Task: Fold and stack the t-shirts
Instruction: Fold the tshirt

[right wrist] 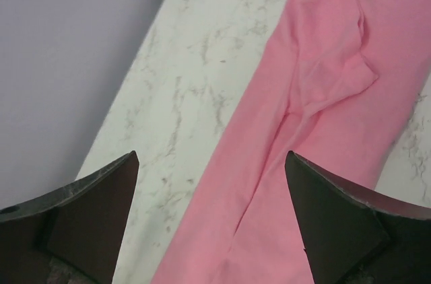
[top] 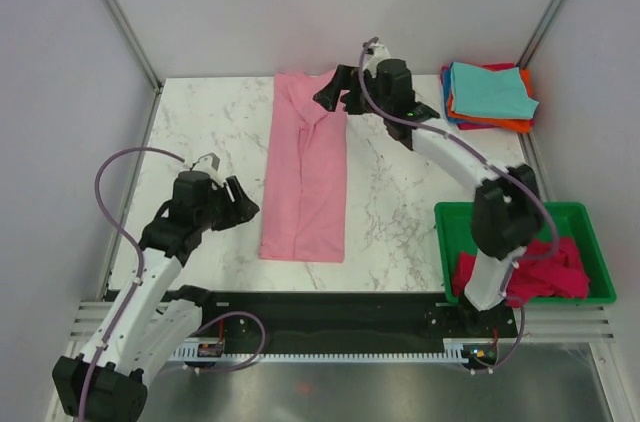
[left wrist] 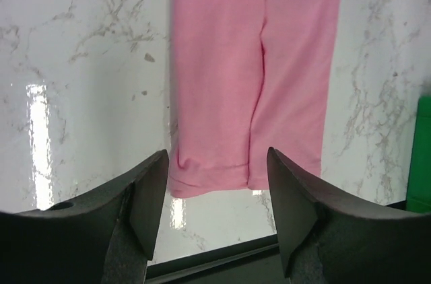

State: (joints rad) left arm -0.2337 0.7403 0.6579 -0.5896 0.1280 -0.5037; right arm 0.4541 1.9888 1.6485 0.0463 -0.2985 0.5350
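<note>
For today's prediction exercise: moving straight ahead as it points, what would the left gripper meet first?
Probably the near hem of the folded light pink cloth t-shirt, though depth is unclear.

Seeing left gripper (top: 245,204) (left wrist: 217,163) low, just left of the pink t-shirt (top: 305,182) near its hem end, pointed right at that edge. Jaws apart, nothing between. Got left arm (top: 150,272) folded up from its base, elbow well left of the shirt. Seeing right gripper (top: 336,88) (right wrist: 210,159) at the shirt's far right corner, by the collar end, facing left across it. Jaws spread wide, empty. Got right arm (top: 460,157) stretched long, forearm trailing off to the shirt's right. Can't tell contact with cloth, either side.
</note>
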